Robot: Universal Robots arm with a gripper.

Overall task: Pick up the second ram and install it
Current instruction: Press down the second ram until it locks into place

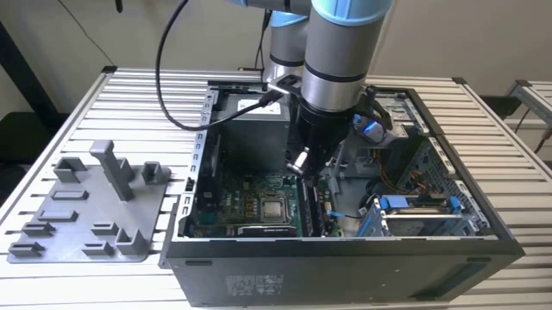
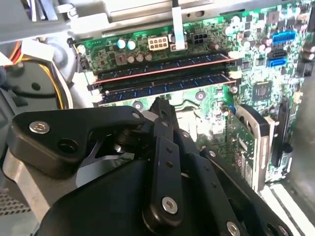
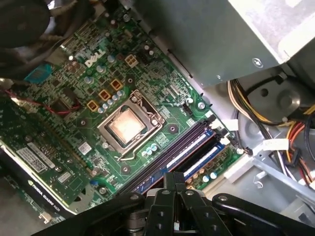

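My gripper [image 1: 299,169] hangs inside the open computer case [image 1: 345,248], low over the memory slots of the green motherboard [image 1: 245,194]. Its fingertips are shut together with nothing between them in both wrist views, gripper [image 2: 160,104] and gripper [image 3: 173,176]. Two long dark strips lie side by side in the slots. The one nearer my fingertips looks like the second ram [image 2: 197,82], also second ram [image 3: 172,155], lying flat along its slot. Whether my fingertips touch it I cannot tell.
The square silver processor [image 3: 127,125] sits in its socket beside the slots. A graphics card [image 3: 44,162] stands past it. Yellow and black cables [image 3: 256,105] and a metal power supply box [image 1: 254,129] crowd the case. A grey holder tray [image 1: 86,213] lies outside at the exterior view's left.
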